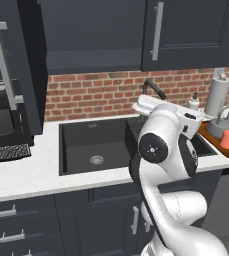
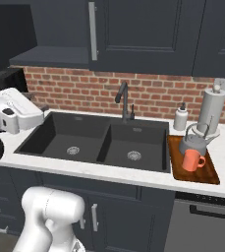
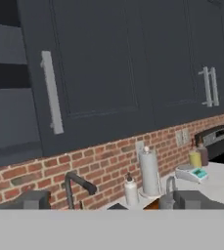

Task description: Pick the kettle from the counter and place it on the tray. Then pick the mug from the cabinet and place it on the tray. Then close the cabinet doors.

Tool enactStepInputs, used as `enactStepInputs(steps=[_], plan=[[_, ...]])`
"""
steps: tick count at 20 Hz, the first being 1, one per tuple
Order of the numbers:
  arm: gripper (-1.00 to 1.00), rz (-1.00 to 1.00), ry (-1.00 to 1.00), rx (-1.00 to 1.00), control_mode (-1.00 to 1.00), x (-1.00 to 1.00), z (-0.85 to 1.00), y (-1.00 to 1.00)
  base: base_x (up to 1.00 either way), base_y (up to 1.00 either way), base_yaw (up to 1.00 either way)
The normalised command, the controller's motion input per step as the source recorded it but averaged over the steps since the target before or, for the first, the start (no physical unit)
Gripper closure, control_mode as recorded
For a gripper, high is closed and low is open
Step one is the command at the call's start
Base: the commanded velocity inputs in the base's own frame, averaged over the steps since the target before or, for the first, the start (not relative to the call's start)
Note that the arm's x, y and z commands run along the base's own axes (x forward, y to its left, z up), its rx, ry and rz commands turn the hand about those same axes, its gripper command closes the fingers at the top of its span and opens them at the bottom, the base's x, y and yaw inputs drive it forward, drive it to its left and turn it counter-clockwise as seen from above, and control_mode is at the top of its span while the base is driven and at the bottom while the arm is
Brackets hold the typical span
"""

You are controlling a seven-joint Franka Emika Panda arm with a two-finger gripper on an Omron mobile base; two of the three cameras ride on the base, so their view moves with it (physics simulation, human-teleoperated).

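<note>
Across white worktop [image 2: 109, 170] from open cabinet door [image 1: 23, 65] at left, past sink [image 2: 99, 140], to kettle [image 2: 195, 141] and mug [image 2: 192, 160] resting on tray [image 2: 210, 174] at right: only door-closing seemingly left, needing released pincer [image 3: 113, 200] pushing; left base view alone revealing swung-out door.

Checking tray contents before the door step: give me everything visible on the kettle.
The kettle is small, squat, grey and metallic-looking, with a thin arched handle on top. It stands upright at the back of the brown wooden tray, right of the black sink. The orange mug stands just in front of it, overlapping it in both base views; contact can't be told. The white paper-towel roll stands behind it.
</note>
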Motion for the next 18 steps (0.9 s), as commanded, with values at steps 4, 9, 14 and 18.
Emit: enactStepInputs(steps=[4,9,14,18], plan=[[-1.0,-0.28,0.06,-0.3,-1.0,-0.57,0.1,0.17,0.0,0.0,0.0],[-1.0,-0.13,0.05,-0.37,-1.0,-0.19,-0.35,0.17,0.0,0.0,0.0],[-1.0,-0.01,0.0,-0.32,-1.0,0.0,-0.48,0.0,0.0,0.0,0.0],[-1.0,-0.04,-0.13,-0.32,-1.0,-0.29,-0.19,0.05,0.0,0.0,0.0]])
